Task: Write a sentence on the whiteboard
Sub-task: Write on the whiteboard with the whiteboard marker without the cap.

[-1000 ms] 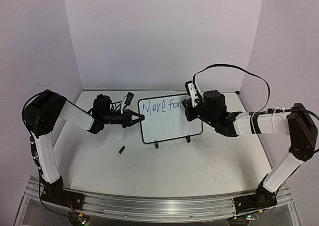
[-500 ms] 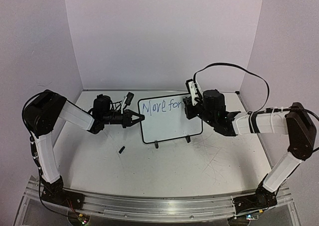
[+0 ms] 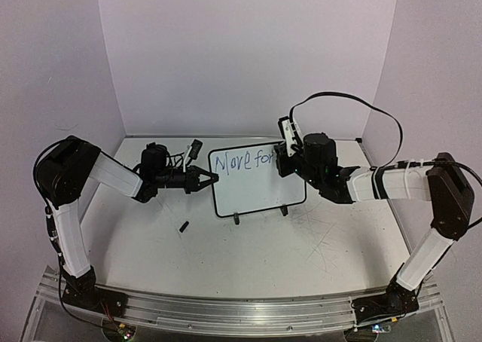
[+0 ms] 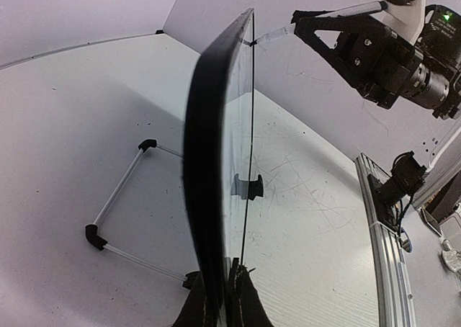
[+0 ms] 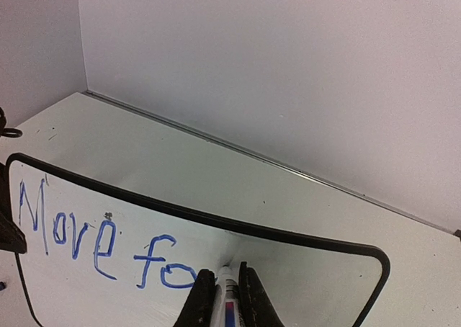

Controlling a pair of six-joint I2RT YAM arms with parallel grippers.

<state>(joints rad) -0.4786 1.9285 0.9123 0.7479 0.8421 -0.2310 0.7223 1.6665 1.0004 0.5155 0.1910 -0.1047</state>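
Left jaws: the left gripper (image 3: 205, 179) is clamped on the left rim of the board (image 3: 260, 191). In the left wrist view that rim rises straight out from between its fingers (image 4: 241, 305).
Right jaws: the right gripper (image 5: 225, 284) is closed tight on the marker (image 5: 227, 302). Its tip sits at the board face just right of the "for".
Sentence: the sentence (image 5: 94, 237) reads "Move for" in blue along the top of the board, so I judge it well short of done.
Board place: it stands at the centre of the top view on two feet (image 3: 236, 219), with a wire stand (image 4: 122, 197) behind it.
Risk, push: if you press the tip hard, the board can rock back on the stand or twist in the left grip. The stroke then skips or smears.
Risk, edge: the writing is nearing the upper right corner of the board. If the letters stay this wide, the word runs onto the frame.
Risk, marker slip: the marker is held by a narrow pinch. A sideways drag may turn it in the jaws and lift the tip off the face.
Risk, wrist: the right wrist hangs close over the fresh letters, so a low pass leftward could wipe them.
Loose item: a small black piece (image 3: 183, 226) lies at the lower left of the board, apart from both arms.
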